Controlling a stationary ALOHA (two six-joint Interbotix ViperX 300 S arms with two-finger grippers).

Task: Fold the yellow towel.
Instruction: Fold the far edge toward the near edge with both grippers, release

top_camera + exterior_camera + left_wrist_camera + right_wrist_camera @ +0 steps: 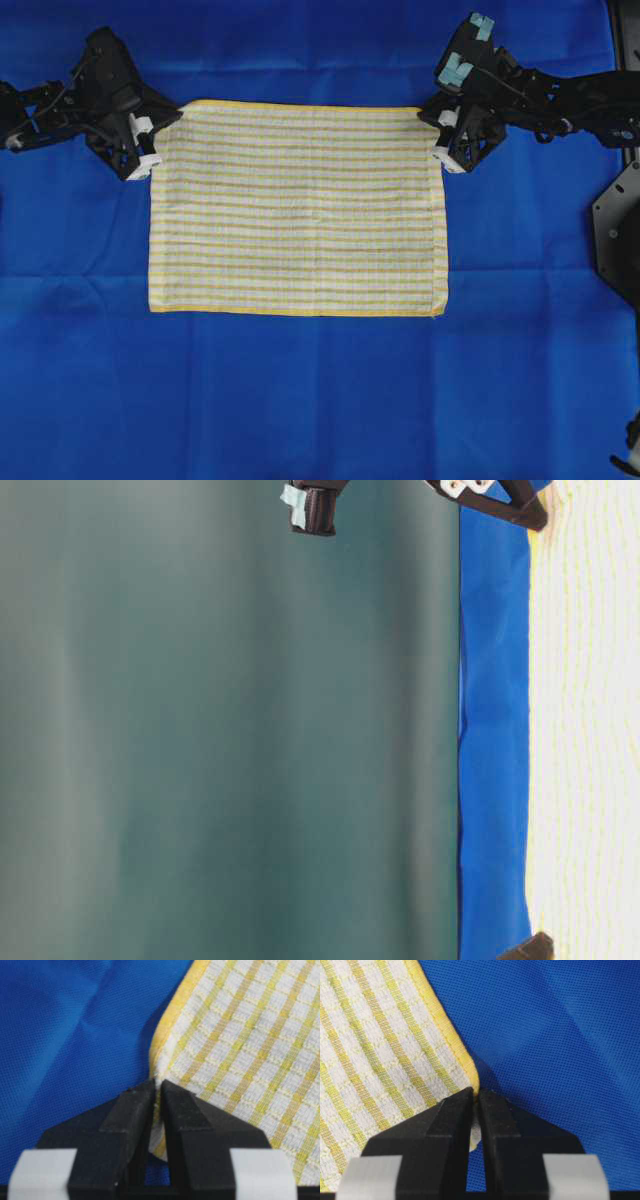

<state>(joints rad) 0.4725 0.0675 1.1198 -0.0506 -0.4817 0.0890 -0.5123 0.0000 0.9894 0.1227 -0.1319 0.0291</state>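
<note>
Your left gripper (156, 1091) is clamping the yellow towel (300, 210) at one top corner. Your right gripper (475, 1097) is pinching the other, on the blue cloth (320, 400).

Desk covered by a plain blue cloth (300, 400), faint creases running across it; even lighting, soft shadows. Table-level view: flat dark green backdrop (220, 740) directly behind the cloth's far edge. No windows or floor visible.

The yellow towel (297, 210) is white, checked with fine yellow stripes and hemmed in solid yellow. Beneath it lies a plain, saturated blue cloth (300, 390). The grippers' fingers (131, 1125) are black, with white pads behind.
</note>
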